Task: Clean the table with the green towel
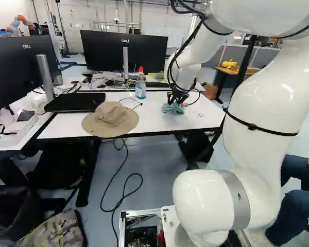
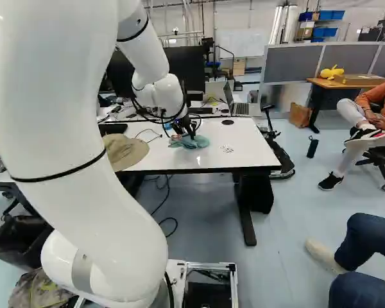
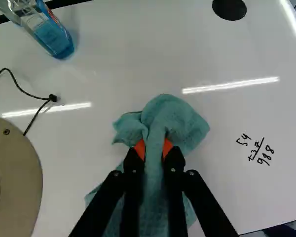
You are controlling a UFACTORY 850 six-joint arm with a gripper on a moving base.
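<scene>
— Doing what here?

— Wiping, or just about to, judging by the green towel (image 3: 173,111) down on the white bench (image 3: 118,54).

— Gripped properly?

— Looks so. Pincer (image 3: 153,149) mostly closed, with a bunched fold squeezed between both orange pads (image 3: 139,149). Taking twelve as dead ahead of the pincer: towel puffed out at twelve, trailing back to six.

— And next?

— Press lightly, then sweep out to three o'clock, across the handwritten sum (image 3: 258,145). Probably calls for several passes. Steer wide of the bottle of blue liquid (image 3: 54,38) at half past ten, and the bucket hat (image 3: 22,170) between eight and nine, with a toggled cord (image 3: 53,98) to snag at ten.

— Anything hard to make out?

— The towel's underside, so can't judge the pressure. Partly hidden by the pincer, too. Cut off in the wrist view: the bottle's top and much of the hat.
</scene>
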